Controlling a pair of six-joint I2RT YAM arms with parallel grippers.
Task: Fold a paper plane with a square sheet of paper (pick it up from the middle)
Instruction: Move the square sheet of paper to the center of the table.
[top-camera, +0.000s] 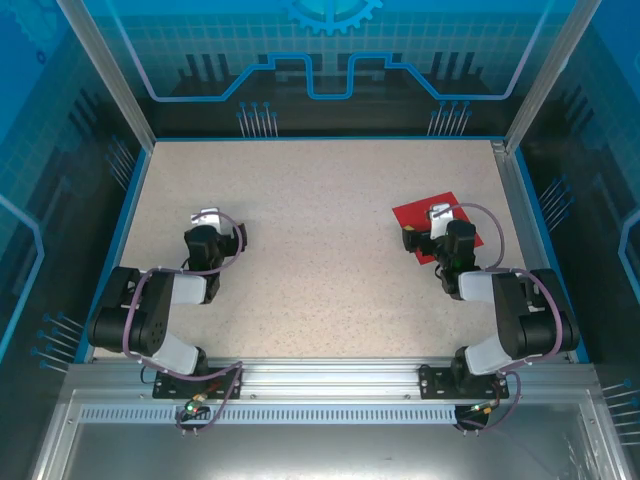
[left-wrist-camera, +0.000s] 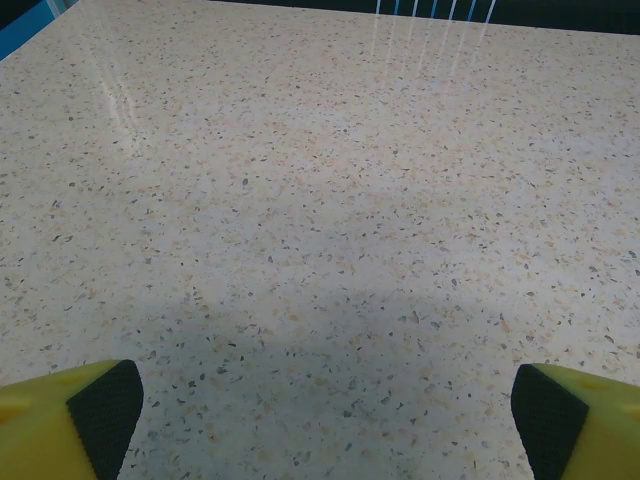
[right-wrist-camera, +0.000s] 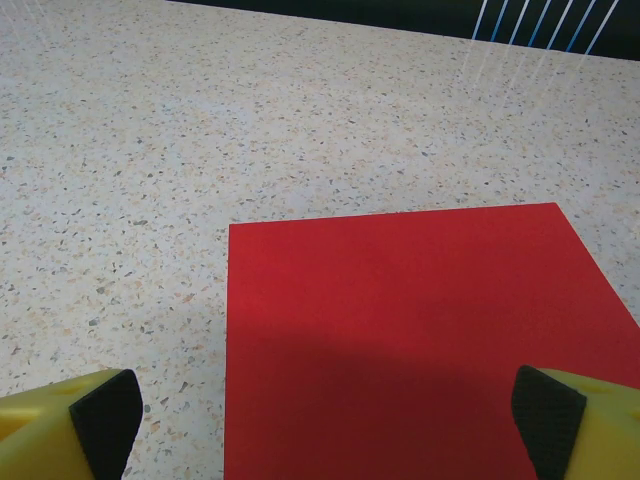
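1. Right gripper (right-wrist-camera: 325, 425): fingers (right-wrist-camera: 100, 415) spread wide, nothing held, poised over the left edge of the sheet of paper (right-wrist-camera: 420, 320).
2. The red sheet lies flat on the table (top-camera: 300, 200), far right side, with no crease showing.
3. Left gripper (left-wrist-camera: 320, 425): wide open too, empty, over bare tabletop on the left, well apart from the sheet.
4. My read: this is the opening pickup, and no folding has begun.
5. Next, the right gripper needs to reach the sheet's middle and pinch thin, flat paper off the surface. That's tricky, as the pads may slide or crumple it.
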